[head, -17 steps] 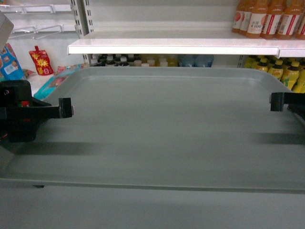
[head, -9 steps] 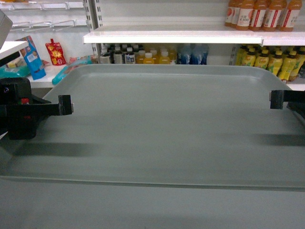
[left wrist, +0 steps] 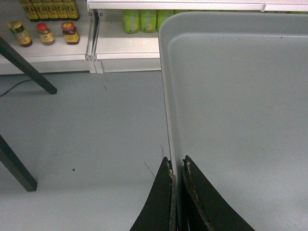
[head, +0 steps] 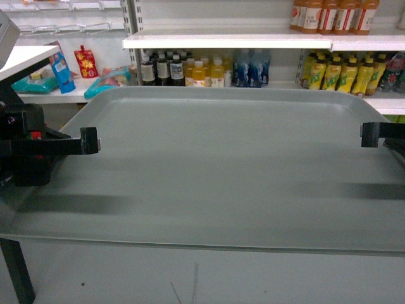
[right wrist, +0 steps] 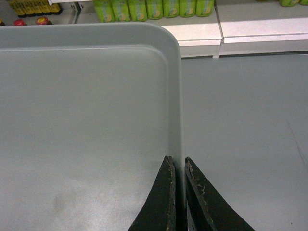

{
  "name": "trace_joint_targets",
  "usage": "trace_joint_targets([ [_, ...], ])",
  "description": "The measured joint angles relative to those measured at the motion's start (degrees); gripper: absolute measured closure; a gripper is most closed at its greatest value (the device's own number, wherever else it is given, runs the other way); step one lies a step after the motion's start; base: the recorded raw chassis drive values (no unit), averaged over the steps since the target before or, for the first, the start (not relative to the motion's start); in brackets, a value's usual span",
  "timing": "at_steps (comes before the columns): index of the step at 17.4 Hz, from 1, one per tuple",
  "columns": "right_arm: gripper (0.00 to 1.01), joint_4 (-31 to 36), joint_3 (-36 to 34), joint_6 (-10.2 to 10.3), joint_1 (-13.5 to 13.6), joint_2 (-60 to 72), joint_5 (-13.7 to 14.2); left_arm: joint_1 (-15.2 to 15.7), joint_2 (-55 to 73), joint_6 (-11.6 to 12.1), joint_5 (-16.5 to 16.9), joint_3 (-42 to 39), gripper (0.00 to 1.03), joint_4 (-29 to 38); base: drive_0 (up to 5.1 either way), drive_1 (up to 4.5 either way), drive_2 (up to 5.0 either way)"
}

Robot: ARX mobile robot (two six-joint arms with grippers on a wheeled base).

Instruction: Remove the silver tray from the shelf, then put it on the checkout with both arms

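Stocked store shelves (head: 228,42) are seen at the far side, above grey floor (left wrist: 86,130). The silver tray (head: 221,171) is held level; the left claw (left wrist: 176,166) is clamped on its left rim, the right claw (right wrist: 177,163) on its right rim.

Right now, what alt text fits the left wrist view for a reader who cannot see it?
Two black fingers pinch the left rim of a large grey-silver metal tray held above a grey floor. Beyond stand white store shelves with green bottles and small jars; dark slanted legs cross at left.
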Motion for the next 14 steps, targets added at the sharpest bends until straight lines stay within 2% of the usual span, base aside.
trace_joint_targets([
  [14, 0.99, 0.0, 0.0, 0.0, 0.1, 0.0, 0.0, 0.1, 0.0, 0.0, 0.0, 0.0, 1.0, -0.3, 0.0, -4.22, 4.2],
])
